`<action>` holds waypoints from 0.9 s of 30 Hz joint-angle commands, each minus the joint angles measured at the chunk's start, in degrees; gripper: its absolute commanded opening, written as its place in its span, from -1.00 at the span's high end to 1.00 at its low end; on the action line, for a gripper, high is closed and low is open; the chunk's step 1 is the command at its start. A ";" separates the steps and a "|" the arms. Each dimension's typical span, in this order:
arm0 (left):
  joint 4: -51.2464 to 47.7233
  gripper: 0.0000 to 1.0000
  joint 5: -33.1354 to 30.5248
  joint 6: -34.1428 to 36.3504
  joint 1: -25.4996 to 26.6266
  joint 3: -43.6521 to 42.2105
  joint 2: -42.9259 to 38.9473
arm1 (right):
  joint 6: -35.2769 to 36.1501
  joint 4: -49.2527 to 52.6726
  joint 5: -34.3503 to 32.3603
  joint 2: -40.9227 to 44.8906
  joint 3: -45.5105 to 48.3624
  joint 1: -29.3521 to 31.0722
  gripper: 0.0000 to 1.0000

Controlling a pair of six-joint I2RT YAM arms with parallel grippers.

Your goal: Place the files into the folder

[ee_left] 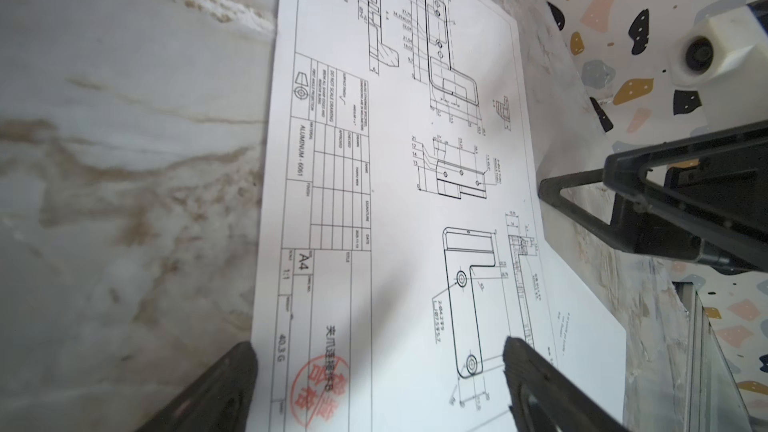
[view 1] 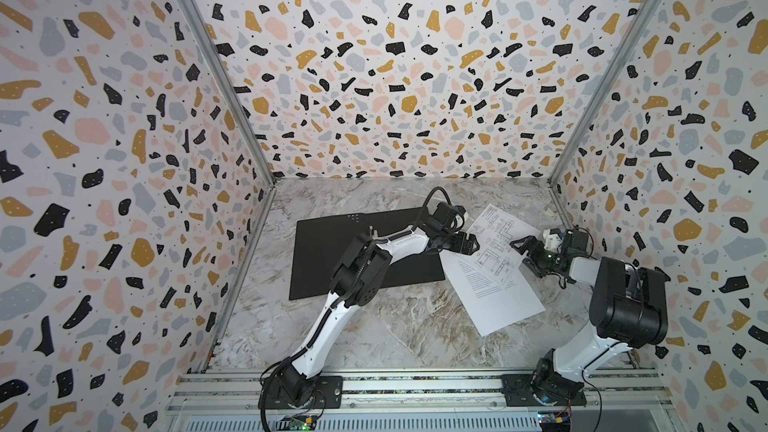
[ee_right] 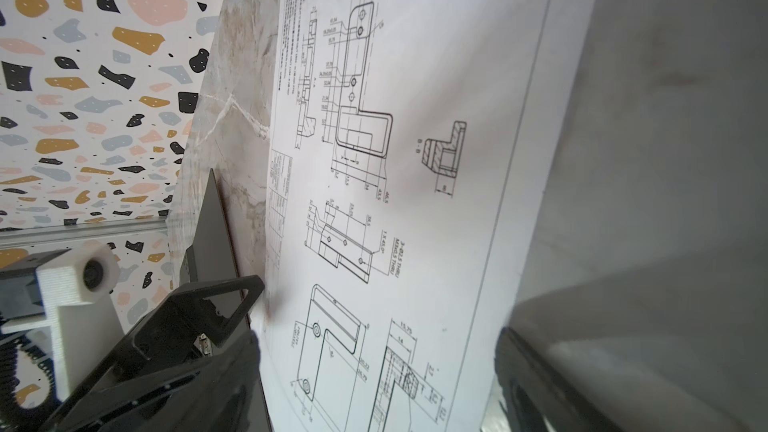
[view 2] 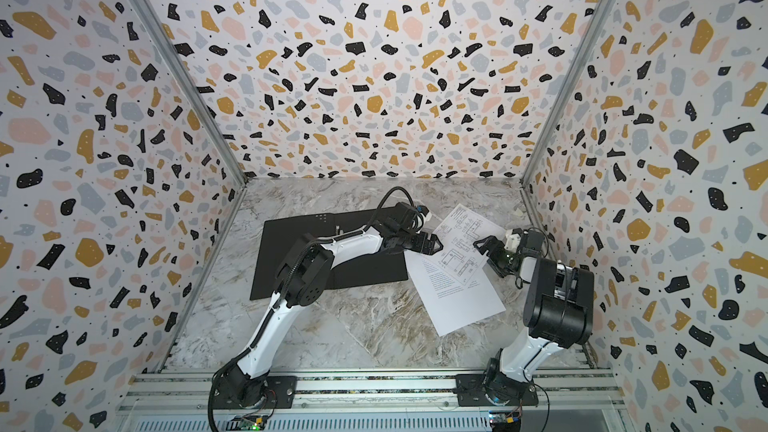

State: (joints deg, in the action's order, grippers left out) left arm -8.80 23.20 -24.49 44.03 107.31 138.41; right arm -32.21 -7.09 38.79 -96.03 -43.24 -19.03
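Observation:
The folder (view 1: 320, 234) (view 2: 286, 228) lies open and flat at the table's left middle, black inside up; my left arm crosses over it. The files lie to its right. A diagram sheet (view 1: 494, 226) (ee_left: 395, 160) (ee_right: 415, 160) with a red stamp (ee_left: 320, 384) overlaps a text sheet (view 1: 503, 305) (view 2: 461, 305). My left gripper (view 1: 474, 243) (view 2: 438, 245) (ee_left: 380, 349) is open, low over the diagram sheet's left edge. My right gripper (view 1: 519, 255) (view 2: 484, 255) (ee_right: 376, 340) is open at the sheet's right edge, facing the left one. Neither holds anything.
The marble table (view 1: 374, 326) is closed in by patterned walls (view 1: 124, 160) on three sides. An aluminium rail (view 1: 415, 384) with both arm bases runs along the front. A small white object (view 1: 549, 212) lies by the right wall at the back.

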 commanded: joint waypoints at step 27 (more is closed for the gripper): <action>-5.82 -0.95 -4.45 3.39 0.51 16.21 9.40 | 4.41 5.70 -3.19 -2.16 -3.48 -0.09 -0.88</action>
State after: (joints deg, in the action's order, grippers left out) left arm -14.68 17.89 -21.50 44.64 122.41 146.74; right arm -28.34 -2.96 35.55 -96.53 -45.93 -19.99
